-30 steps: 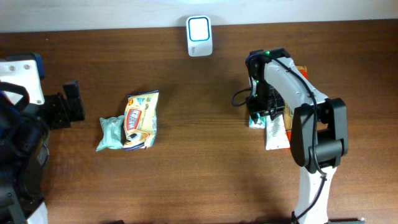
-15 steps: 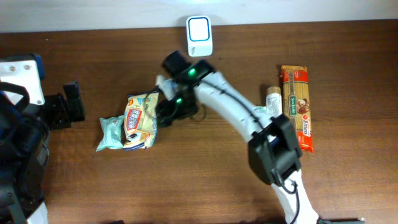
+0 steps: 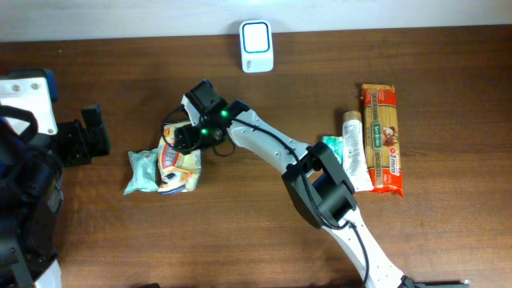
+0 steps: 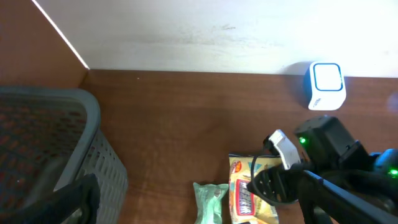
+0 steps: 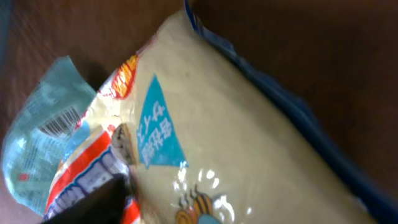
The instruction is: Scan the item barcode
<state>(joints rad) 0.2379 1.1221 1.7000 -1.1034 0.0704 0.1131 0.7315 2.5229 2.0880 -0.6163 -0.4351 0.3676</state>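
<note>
Left of centre on the dark brown wood surface (image 3: pixel 264 240) lies the snack bag (image 3: pixel 181 162), cream and yellow, printed face up. Pale wall (image 3: pixel 120 16) runs along the far edge. Bag's long axis goes far-to-near, slightly tilted, top end toward the wall. Underside hidden.

Right gripper (image 3: pixel 182 136) sits over that top end and covers it from overhead. Cannot tell whether it grasps or only touches the bag, nor how wide the jaws stand. Right wrist view shows just one dark blurred fingertip at the bottom left.

Teal packet (image 3: pixel 141 170) lies against the bag on the left arm's side, overlap unclear; a barcode shows on it in the right wrist view. White scanner (image 3: pixel 256 36) stands at the far edge, well apart.

Pasta pack (image 3: pixel 382 136) and tube (image 3: pixel 353 144) lie side by side far right.

Left gripper (image 3: pixel 86 134) at the left edge, jaws spread, empty. Grey basket (image 4: pixel 56 124) is cut off in the left wrist view.
</note>
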